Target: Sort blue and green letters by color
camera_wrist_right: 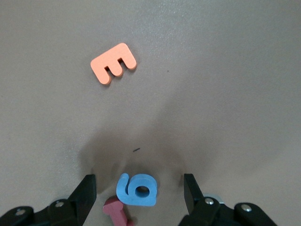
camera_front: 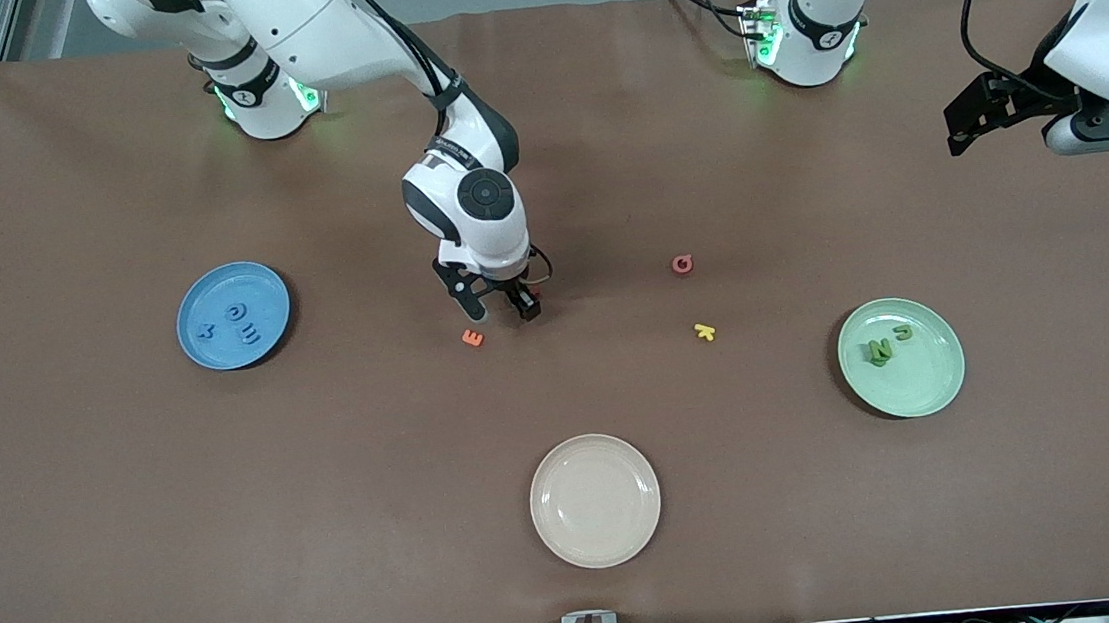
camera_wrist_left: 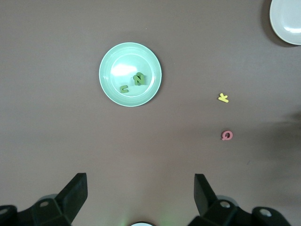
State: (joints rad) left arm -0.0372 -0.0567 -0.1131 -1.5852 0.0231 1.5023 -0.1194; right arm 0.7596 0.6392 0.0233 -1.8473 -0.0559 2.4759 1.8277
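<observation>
My right gripper [camera_front: 501, 308] is low over the middle of the table, open, its fingers either side of a light blue letter g [camera_wrist_right: 137, 189] that lies flat on the table. A dark red letter [camera_wrist_right: 117, 212] touches the g. The blue plate [camera_front: 256, 282] toward the right arm's end holds blue letters G [camera_front: 236, 312], x [camera_front: 205, 331] and E [camera_front: 250, 332]. The green plate [camera_front: 922, 385] toward the left arm's end holds olive-green N [camera_front: 879, 351] and u [camera_front: 904, 332]; both show in the left wrist view, N [camera_wrist_left: 138, 79] and u [camera_wrist_left: 124, 88]. My left gripper [camera_front: 962, 127] waits open, high over its end of the table.
An orange E [camera_front: 473, 338] lies just nearer the camera than the right gripper and also shows in the right wrist view [camera_wrist_right: 114, 63]. A pink Q [camera_front: 682, 264] and a yellow k [camera_front: 705, 331] lie between the gripper and the green plate. A beige plate [camera_front: 598, 538] stands empty near the front edge.
</observation>
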